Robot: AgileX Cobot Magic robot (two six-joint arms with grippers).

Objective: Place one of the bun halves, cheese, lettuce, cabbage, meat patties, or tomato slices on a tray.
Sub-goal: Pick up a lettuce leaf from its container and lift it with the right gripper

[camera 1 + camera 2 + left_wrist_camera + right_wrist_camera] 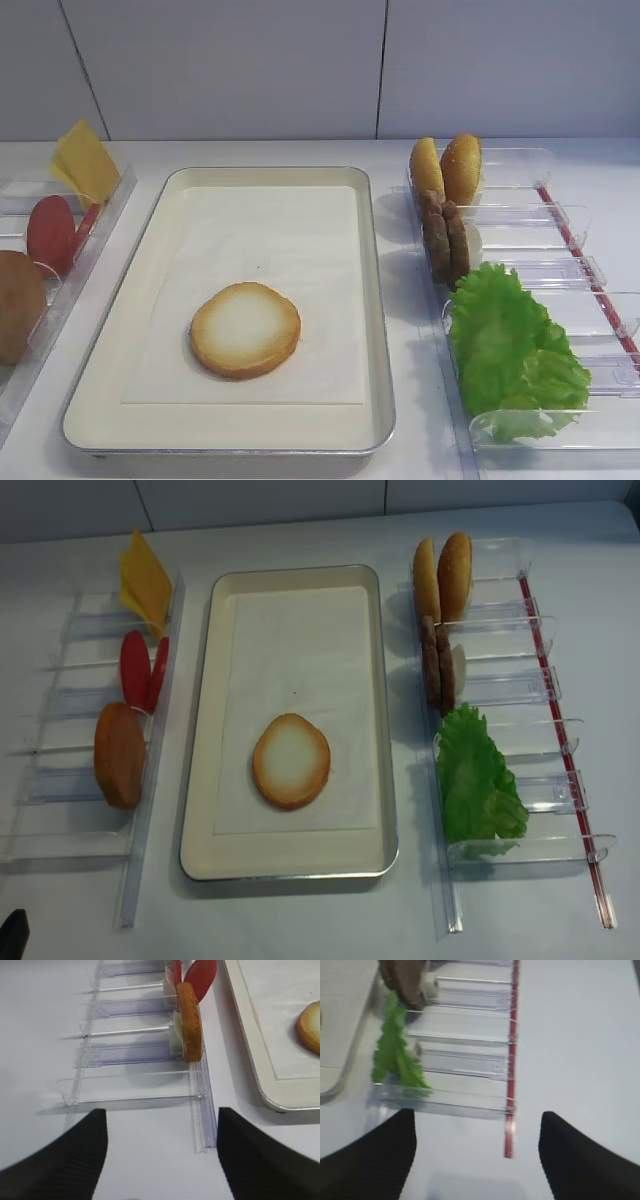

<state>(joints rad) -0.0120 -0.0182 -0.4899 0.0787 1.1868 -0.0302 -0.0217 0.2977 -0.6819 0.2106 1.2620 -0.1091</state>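
Observation:
One bun half point(245, 328) lies pale face up on the paper-lined tray point(375, 300). Two more bun halves point(443, 575) stand in the right rack, above the meat patties point(437, 665) and the lettuce point(478, 790). The left rack holds cheese point(145, 580), tomato slices point(140, 670) and another bun half point(119, 755). No cabbage is in view. My left gripper point(162, 1155) is open and empty over bare table, short of the left rack's near end. My right gripper point(477, 1155) is open and empty, short of the right rack, with the lettuce point(395, 1050) ahead to the left.
Clear plastic racks flank the tray: one on the left point(70, 780), one on the right point(520, 685) with a red strip point(565, 760) along its outer edge. A white wall point(300, 60) closes the back of the table.

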